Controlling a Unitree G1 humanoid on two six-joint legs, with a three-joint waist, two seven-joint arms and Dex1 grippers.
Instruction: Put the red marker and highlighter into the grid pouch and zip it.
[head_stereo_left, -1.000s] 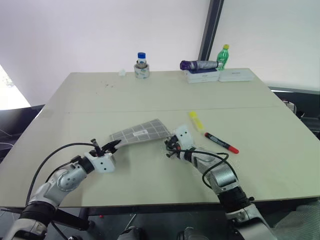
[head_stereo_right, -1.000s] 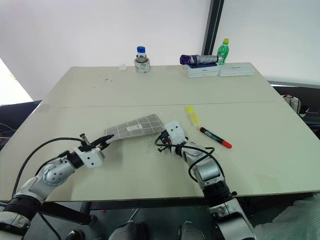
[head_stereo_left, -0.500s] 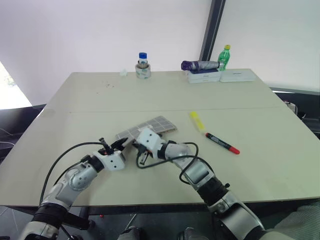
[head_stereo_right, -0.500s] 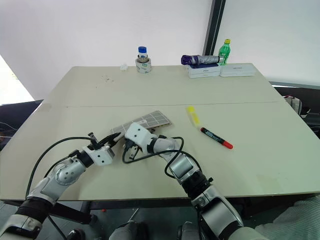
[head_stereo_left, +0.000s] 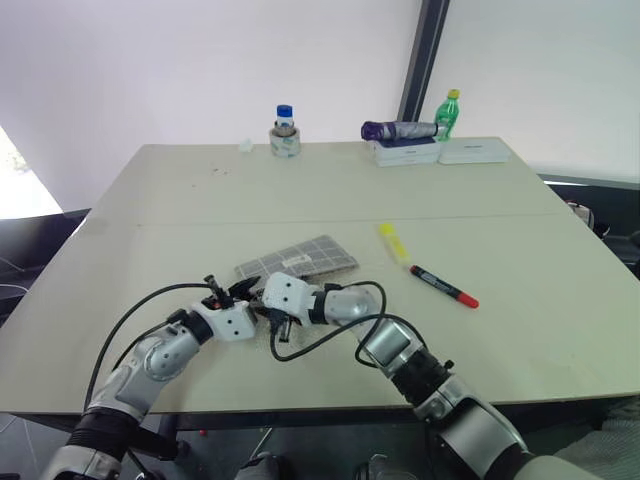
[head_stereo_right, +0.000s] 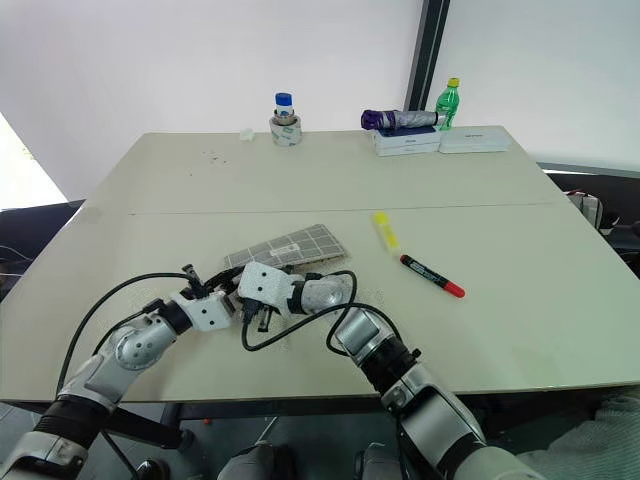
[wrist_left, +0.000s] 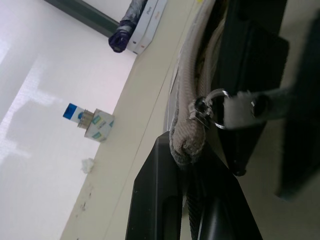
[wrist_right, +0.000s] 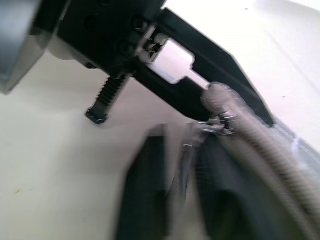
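Observation:
The grid pouch (head_stereo_left: 300, 258) lies grey and white-lined near the table's middle. My left gripper (head_stereo_left: 245, 292) is shut on its near left corner, and the corded edge (wrist_left: 187, 100) sits pinched between those fingers. My right gripper (head_stereo_left: 273, 322) has crossed over to that same corner. It is open, and the pale zipper pull tab (wrist_left: 240, 106) hangs between its fingers. To the right of the pouch lie the yellow highlighter (head_stereo_left: 392, 242) and the red marker (head_stereo_left: 443, 285), both flat on the table and untouched.
At the back edge stand a blue-capped bottle on a tape roll (head_stereo_left: 284, 131), a folded purple umbrella (head_stereo_left: 398, 130) on white boxes (head_stereo_left: 405, 152), and a green bottle (head_stereo_left: 447, 113). Black cables loop from both wrists over the table's near side.
My right arm swung left from the pouch's right end to its near left corner, and its fingers parted. The pouch, lifted before, now lies flatter. The left gripper kept its hold.

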